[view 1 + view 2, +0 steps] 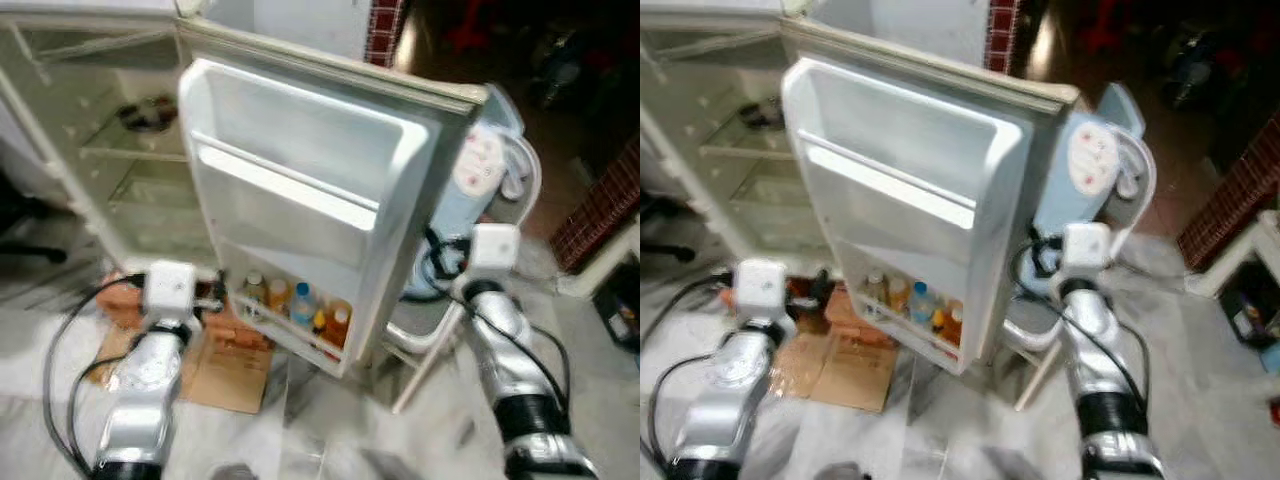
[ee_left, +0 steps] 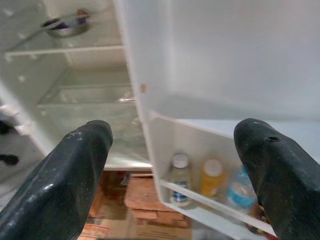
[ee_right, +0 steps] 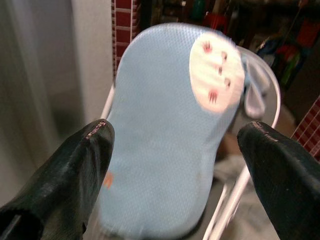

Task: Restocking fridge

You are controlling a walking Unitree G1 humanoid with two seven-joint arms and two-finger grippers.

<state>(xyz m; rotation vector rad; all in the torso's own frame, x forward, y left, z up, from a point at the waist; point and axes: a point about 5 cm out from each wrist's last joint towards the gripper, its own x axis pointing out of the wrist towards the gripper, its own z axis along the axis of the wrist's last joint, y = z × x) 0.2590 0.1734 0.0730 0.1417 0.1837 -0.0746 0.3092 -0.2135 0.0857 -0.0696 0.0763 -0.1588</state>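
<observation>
The white fridge stands open, its door (image 1: 300, 180) swung toward me. The lowest door shelf holds several small bottles (image 1: 300, 305) with orange, clear and blue contents. A metal bowl (image 1: 148, 112) sits on a glass shelf inside the fridge. My left gripper (image 2: 175, 135) is open and holds nothing, low beside the door's inner edge, facing the bottles (image 2: 210, 177). My right gripper (image 3: 177, 132) is open too, with nothing in it, on the outer side of the door, pointing at a light blue baby seat (image 3: 165, 130).
The baby seat (image 1: 470, 190) on its white tube frame stands close behind the door. Flat cardboard (image 1: 235, 370) and reddish bricks lie on the floor under the fridge. A brick wall (image 1: 605, 205) rises at the right. Cables trail by my left arm.
</observation>
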